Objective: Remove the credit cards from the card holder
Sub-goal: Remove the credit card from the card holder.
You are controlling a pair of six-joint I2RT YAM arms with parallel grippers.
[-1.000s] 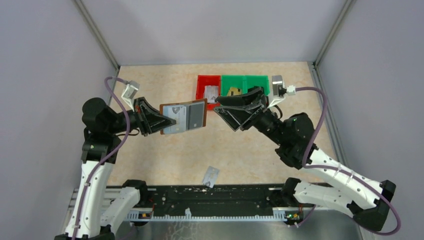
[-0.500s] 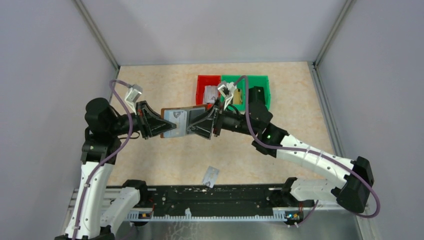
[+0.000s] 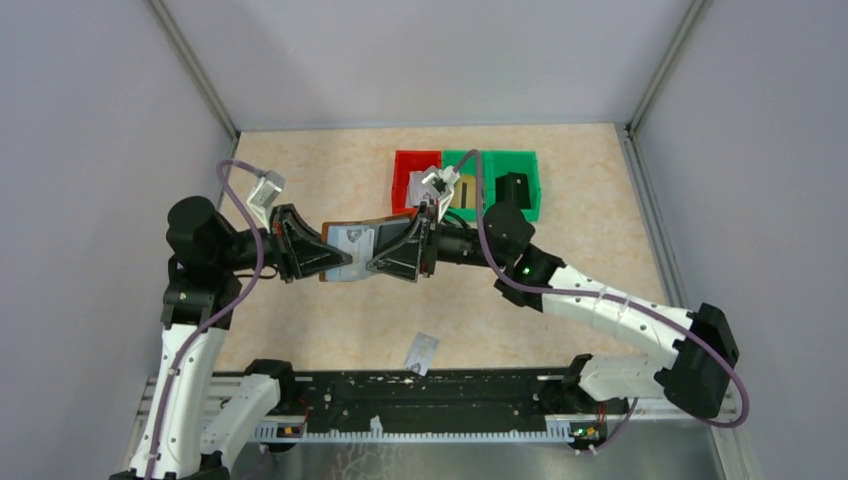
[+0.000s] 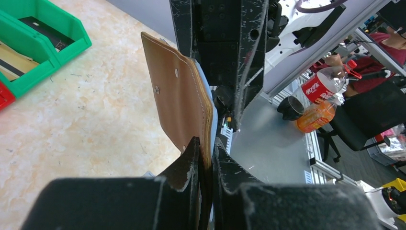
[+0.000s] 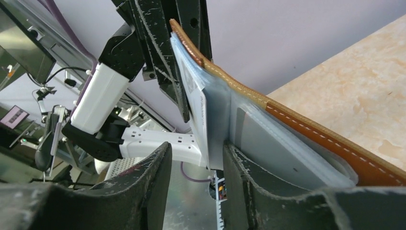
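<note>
With left pincer (image 4: 206, 148) clamped on holder (image 4: 179, 91), close half-open right pincer (image 5: 196, 151) squarely on card (image 5: 194, 96), then pull straight right.

The card holder (image 3: 352, 240) hung between the left gripper (image 3: 330, 262) and the right gripper (image 3: 385, 262), with bins (image 3: 500, 155) behind it and a loose credit card (image 3: 423, 353) in front.

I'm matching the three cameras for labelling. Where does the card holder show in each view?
Top external: card holder just left of centre, open side up.
Left wrist: card holder at centre, on edge, brown outer side showing.
Right wrist: card holder from top centre to lower right, clear pockets facing the camera.
Shared landmark: the beige table shows in all three.
</note>
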